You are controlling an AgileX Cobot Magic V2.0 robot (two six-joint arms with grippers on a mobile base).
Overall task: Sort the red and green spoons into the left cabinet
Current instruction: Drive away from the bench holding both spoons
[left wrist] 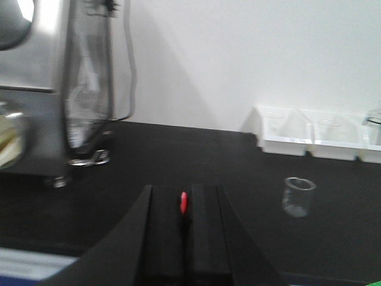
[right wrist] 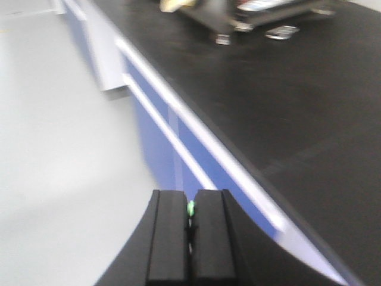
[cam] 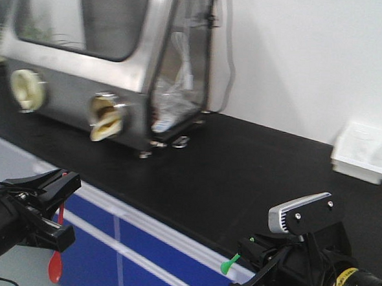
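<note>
Black tabletop [cam: 241, 172], blue counter fronts [cam: 138, 256] below. Pinched in left pincer [cam: 64, 206]: red spoon [cam: 55, 263], bowl hanging; in right pincer [cam: 245, 263]: green spoon [cam: 229, 264]. Steel cabinet in view at left; advise firm grip, slow carry.

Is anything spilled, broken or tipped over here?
No, nothing stands out. The little glass beaker stands upright on the black counter, with no spill visible. The left gripper pinches the red spoon, and the right gripper pinches the green spoon.
</note>
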